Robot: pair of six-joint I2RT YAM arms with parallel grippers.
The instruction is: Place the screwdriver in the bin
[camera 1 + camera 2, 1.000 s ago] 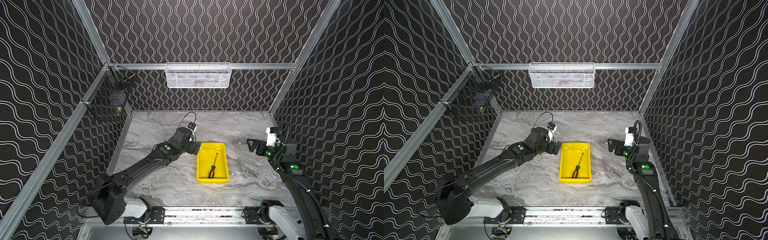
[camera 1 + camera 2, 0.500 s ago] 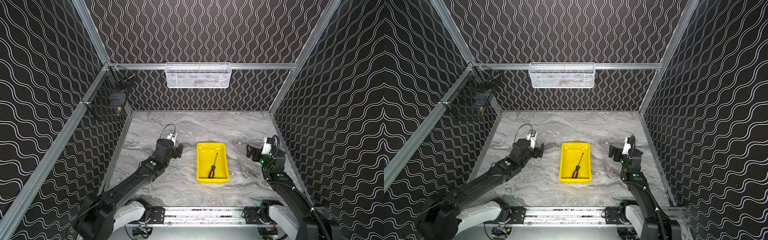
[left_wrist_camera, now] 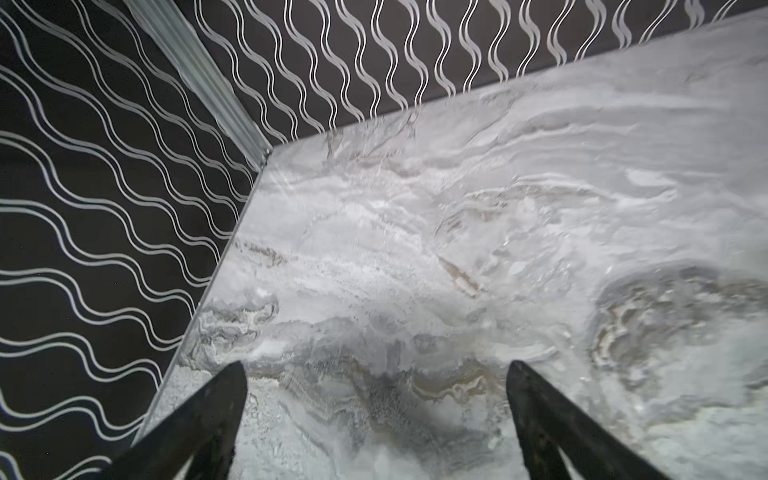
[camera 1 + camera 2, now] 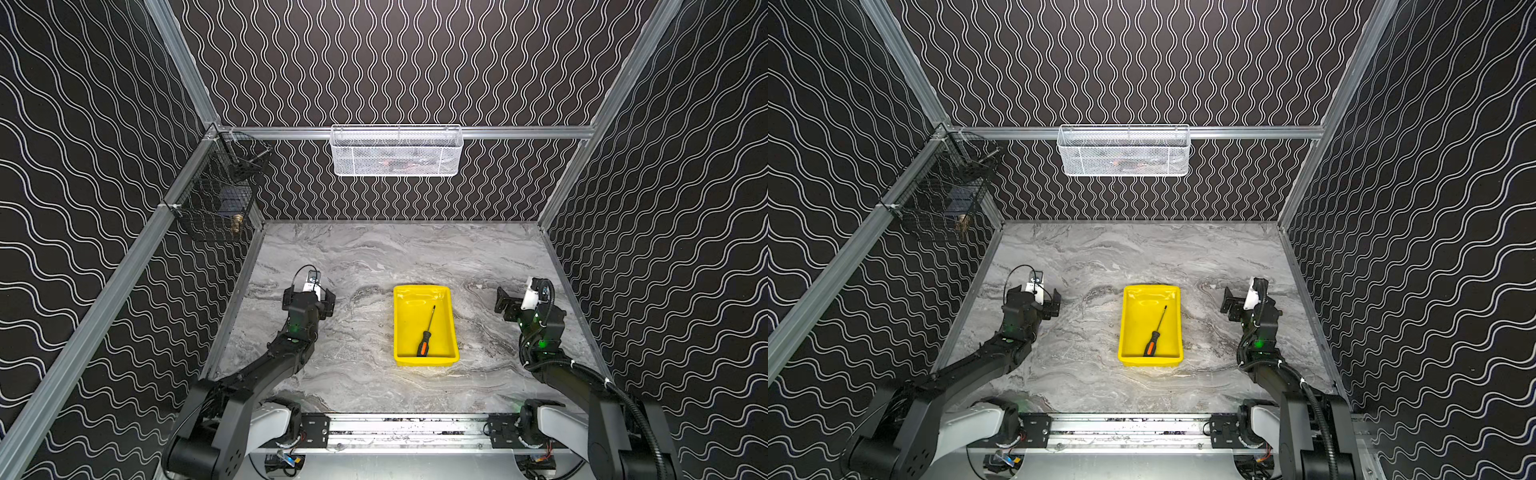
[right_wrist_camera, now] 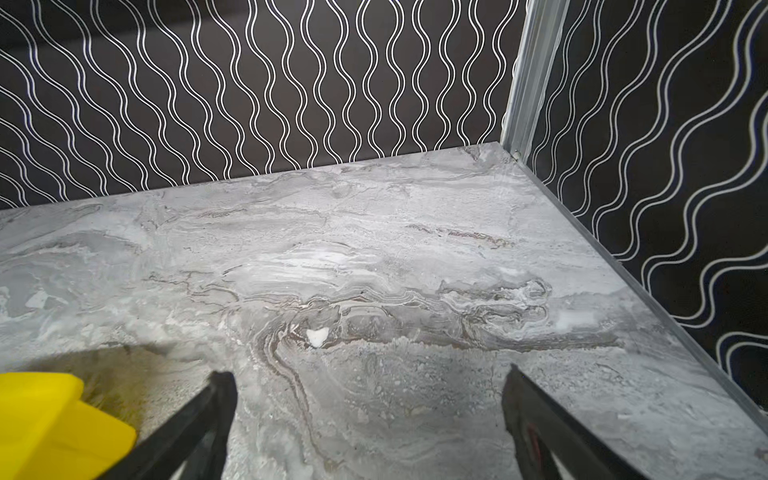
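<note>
Top views: both show the screwdriver [image 4: 427, 332] lying flat inside the bin [image 4: 409, 320], with its handle toward the near wall and its tip pointing far.
Progress: the placing looks done, and judging by this, nothing is left but for the arms to stand clear.
Left fingers [image 3: 199, 415]: spread wide and empty over bare worktop [image 4: 374, 257], well to the left of the bin and apart from the screwdriver.
Right fingers [image 5: 528, 419]: spread and empty, to the right of the bin, a corner of which shows in the right wrist view.
Screwdriver and fingers: it lies between the two pairs, touched by neither.
</note>
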